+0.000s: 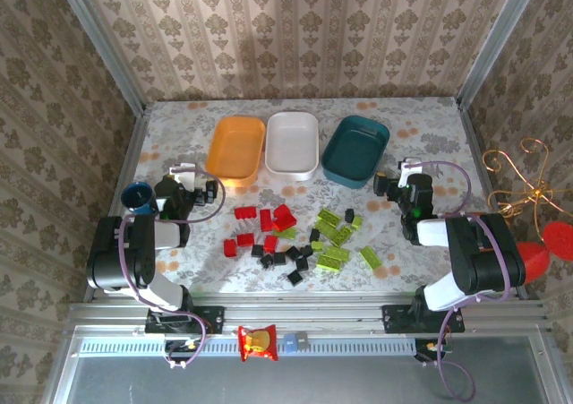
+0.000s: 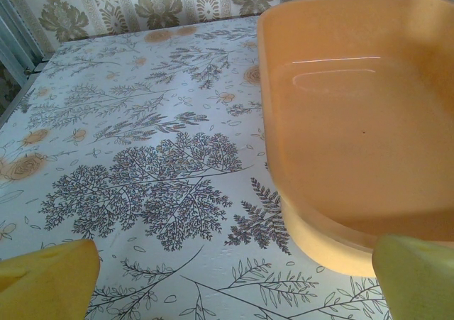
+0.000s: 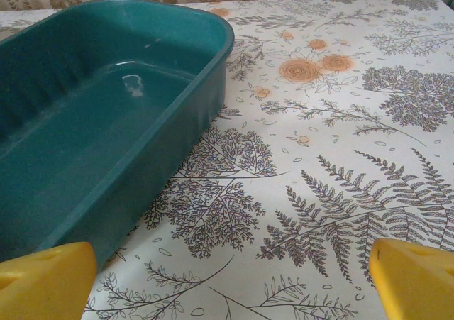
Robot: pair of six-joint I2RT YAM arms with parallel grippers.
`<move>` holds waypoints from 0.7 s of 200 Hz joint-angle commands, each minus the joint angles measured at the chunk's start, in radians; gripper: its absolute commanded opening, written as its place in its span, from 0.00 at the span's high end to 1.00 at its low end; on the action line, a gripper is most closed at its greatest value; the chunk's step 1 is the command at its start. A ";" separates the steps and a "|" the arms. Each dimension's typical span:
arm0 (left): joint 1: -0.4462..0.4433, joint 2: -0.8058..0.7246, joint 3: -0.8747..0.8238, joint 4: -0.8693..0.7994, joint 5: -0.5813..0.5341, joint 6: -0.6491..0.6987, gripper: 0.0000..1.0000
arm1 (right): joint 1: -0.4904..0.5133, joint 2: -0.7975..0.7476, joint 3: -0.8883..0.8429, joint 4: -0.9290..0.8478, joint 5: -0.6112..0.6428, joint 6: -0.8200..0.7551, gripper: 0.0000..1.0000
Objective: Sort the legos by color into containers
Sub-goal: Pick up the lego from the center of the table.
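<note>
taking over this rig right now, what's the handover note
Left end effector: open, empty, beside the orange tray.
Right end effector: open, empty, beside the dark teal tray.
Those two trays and the white tray between them are empty, in a row at the far side.
Loose mid-table: red legos towards the left, black legos in the middle, lime green legos towards the right.
Done: nothing sorted.
To do: every brick, one colour per tray.
</note>
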State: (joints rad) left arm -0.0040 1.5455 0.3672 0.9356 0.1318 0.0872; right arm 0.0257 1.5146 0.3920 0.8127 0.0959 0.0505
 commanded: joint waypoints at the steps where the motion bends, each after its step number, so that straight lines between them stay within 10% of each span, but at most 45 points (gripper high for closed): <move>1: 0.010 0.012 0.009 0.013 0.007 0.005 0.00 | -0.007 0.012 0.019 0.031 -0.014 -0.018 0.00; 90: 0.003 0.009 0.024 -0.014 -0.115 -0.028 0.00 | -0.012 0.003 0.018 0.035 -0.020 -0.009 0.00; 140: -0.040 -0.261 0.051 -0.263 -0.321 -0.061 0.00 | -0.012 -0.153 0.117 -0.315 0.018 0.060 0.00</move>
State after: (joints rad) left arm -0.0200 1.3968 0.3698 0.7856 -0.0692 0.0669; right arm 0.0189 1.4223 0.4545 0.6460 0.0940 0.0612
